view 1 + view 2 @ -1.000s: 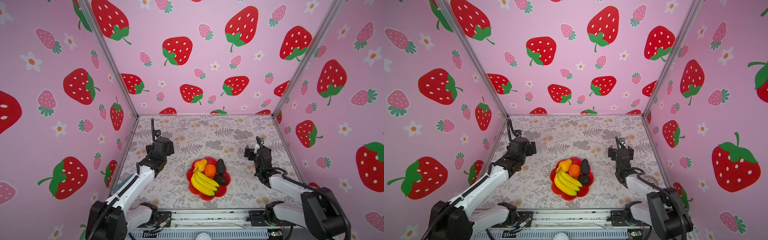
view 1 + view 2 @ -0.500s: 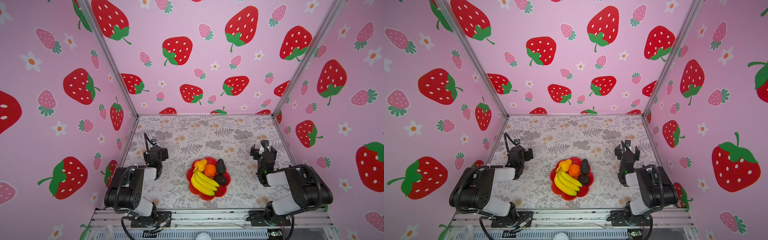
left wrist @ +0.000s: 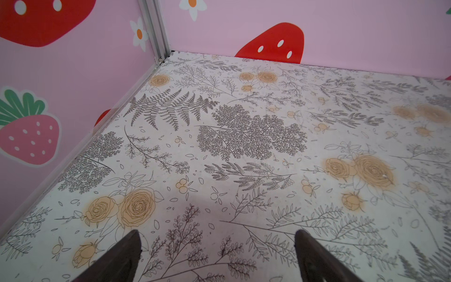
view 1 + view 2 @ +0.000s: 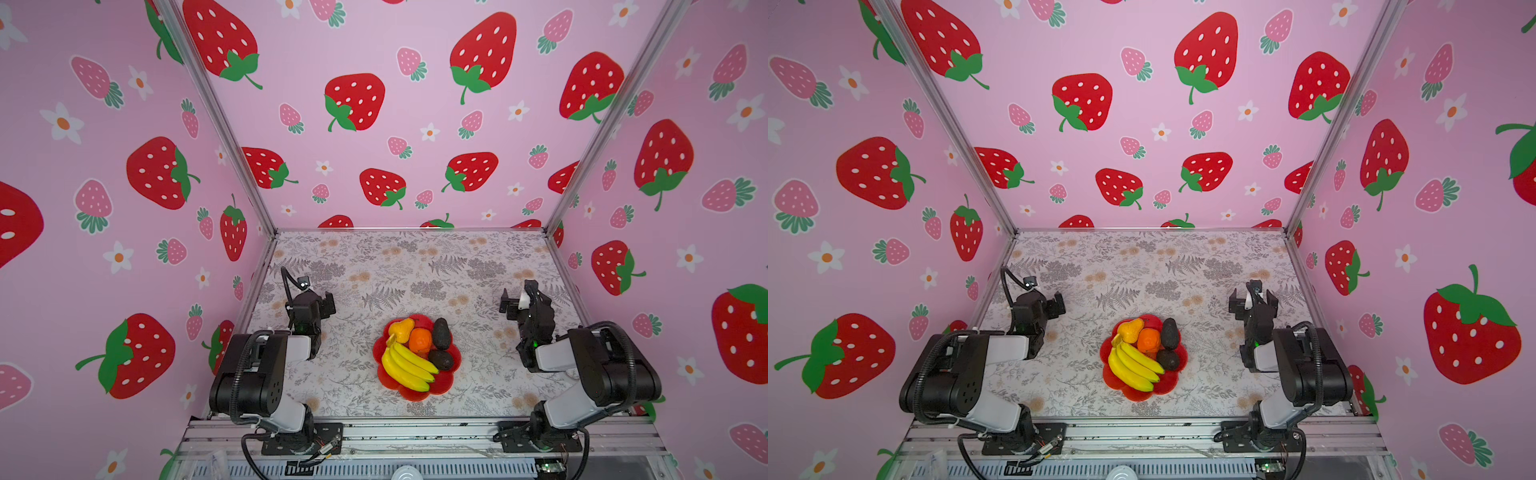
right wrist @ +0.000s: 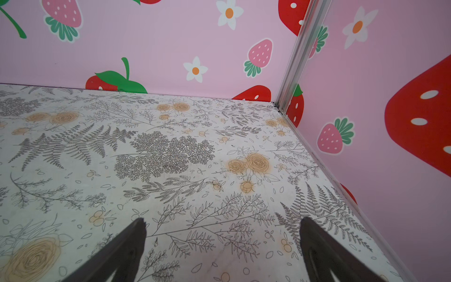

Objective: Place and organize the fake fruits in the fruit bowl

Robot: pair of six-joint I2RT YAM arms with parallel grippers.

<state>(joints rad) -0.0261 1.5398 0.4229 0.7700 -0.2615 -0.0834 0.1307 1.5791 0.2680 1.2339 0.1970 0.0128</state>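
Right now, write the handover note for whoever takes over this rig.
Left gripper: jaws open, empty, over bare table left of the fruit bowl.
Right gripper: jaws open, empty, to the bowl's right.
Things: banana bunch, pear, orange and two avocados all lie in the bowl.
Done: every fruit is placed, neatly grouped.
Left: nothing visible; confirm and stop.

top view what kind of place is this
Probably a robot test booth, not a home: pink strawberry-print walls box in a flower-print table, two robot arms are bolted to a metal rail, and fake fruit fills a red bowl.
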